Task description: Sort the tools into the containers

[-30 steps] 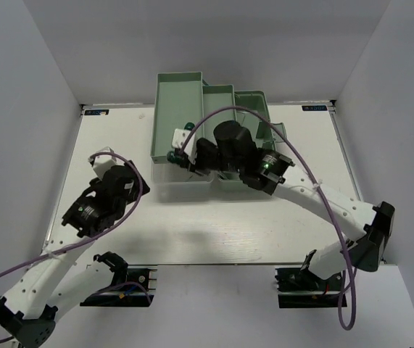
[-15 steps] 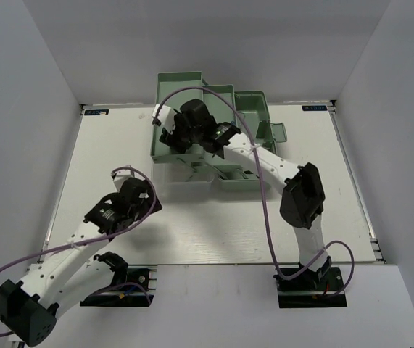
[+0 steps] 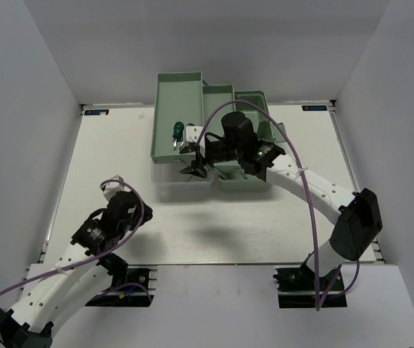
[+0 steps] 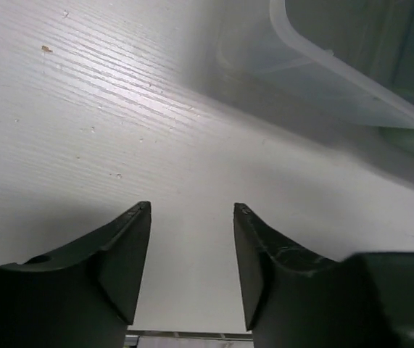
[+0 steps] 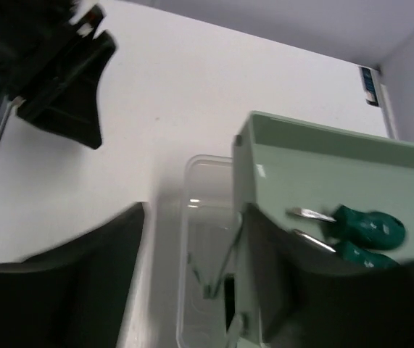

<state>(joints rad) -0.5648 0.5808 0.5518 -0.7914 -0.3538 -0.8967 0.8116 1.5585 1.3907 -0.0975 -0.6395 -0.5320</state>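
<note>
Left fingers (image 4: 119, 254) apart over table (image 4: 119, 109), away from tray (image 3: 167, 109); right fingers (image 5: 61, 268) apart at its edge.

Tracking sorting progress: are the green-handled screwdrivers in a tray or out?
In. Both green-handled screwdrivers lie on the floor of the leftmost mint tray.

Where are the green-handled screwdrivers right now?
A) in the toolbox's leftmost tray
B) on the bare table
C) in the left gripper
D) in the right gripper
A: the right wrist view shows both green-handled screwdrivers lying side by side inside the leftmost tray.
</note>
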